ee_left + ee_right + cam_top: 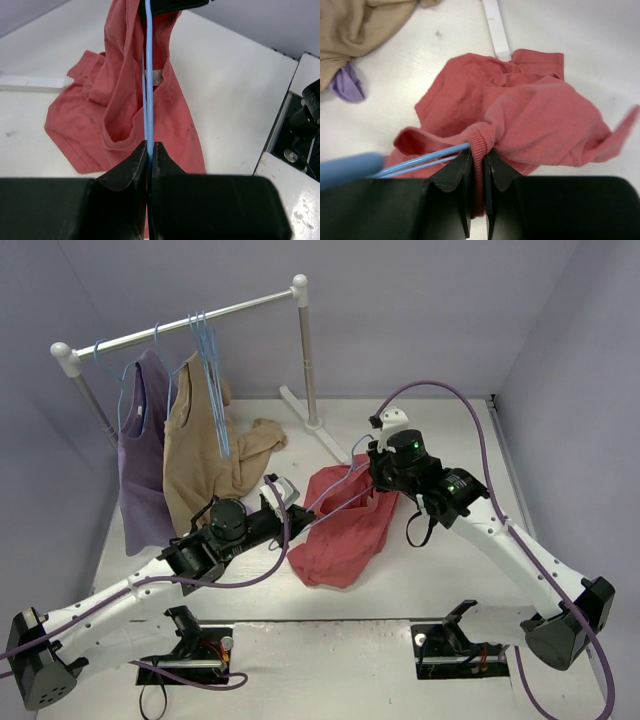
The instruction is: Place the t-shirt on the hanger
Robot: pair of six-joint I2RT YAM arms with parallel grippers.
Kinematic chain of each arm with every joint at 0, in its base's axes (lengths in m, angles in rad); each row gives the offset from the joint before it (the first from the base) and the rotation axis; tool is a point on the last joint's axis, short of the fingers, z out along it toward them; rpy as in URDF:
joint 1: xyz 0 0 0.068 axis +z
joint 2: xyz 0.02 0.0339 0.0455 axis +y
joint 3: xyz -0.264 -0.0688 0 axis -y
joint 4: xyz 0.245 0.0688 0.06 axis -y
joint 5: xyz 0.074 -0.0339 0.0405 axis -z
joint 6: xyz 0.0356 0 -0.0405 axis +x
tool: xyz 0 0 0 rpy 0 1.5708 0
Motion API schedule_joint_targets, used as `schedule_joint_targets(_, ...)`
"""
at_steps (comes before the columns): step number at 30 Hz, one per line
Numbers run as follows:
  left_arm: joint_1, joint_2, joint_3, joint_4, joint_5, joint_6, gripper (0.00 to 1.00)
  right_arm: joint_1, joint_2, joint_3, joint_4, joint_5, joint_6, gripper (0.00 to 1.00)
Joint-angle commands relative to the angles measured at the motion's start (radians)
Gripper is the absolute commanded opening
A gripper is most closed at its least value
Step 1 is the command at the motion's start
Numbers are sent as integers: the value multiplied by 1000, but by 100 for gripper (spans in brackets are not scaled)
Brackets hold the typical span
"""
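The coral-red t-shirt (pixel 345 530) lies crumpled on the white table between my two arms. A thin light-blue hanger (pixel 330 498) runs through it from one gripper to the other. My left gripper (pixel 297 508) is shut on the hanger's wire (pixel 148 75), and its jaws (pixel 149 147) pinch the wire just above the cloth (pixel 120 115). My right gripper (pixel 375 480) is at the shirt's far end. In the right wrist view its jaws (pixel 479 152) grip the ribbed collar of the t-shirt (pixel 535 115), with the hanger wires (pixel 420 160) passing to their left.
A clothes rack (pixel 180 325) stands at the back left with a lilac top (pixel 145 440), a tan garment (pixel 205 450) and spare blue hangers (pixel 205 340) on it. The tan garment's hem spills onto the table. The rack's white foot (pixel 320 430) lies just behind the shirt.
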Motion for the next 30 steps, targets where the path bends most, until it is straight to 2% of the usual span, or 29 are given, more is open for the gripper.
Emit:
schedule_joint_targets(1,-11,1,29,284,-13,-22,0,30,-16,92,47,-11,31,9)
schedule_joint_targets(6,-14,47,38,380,56,-75,0,30,-9,185,38,10,10,11)
schedule_joint_targets(10,-28,57,14,434,56,-110,0,30,4,220,22,59,-16,13)
schedule_joint_targets(12,-43,50,-8,439,8,-119,0,30,8,207,13,113,-19,20)
schedule_joint_targets(15,-47,25,-60,482,-61,-143,0,30,-2,180,11,91,-5,31)
schedule_joint_targets(20,-49,15,-124,564,-96,-173,0,30,-33,114,11,142,4,44)
schedule_joint_targets(26,-49,39,-184,667,-104,-213,0,27,-49,81,11,174,8,47)
schedule_joint_targets(30,-49,51,-179,677,-88,-217,0,27,-35,56,11,183,4,42)
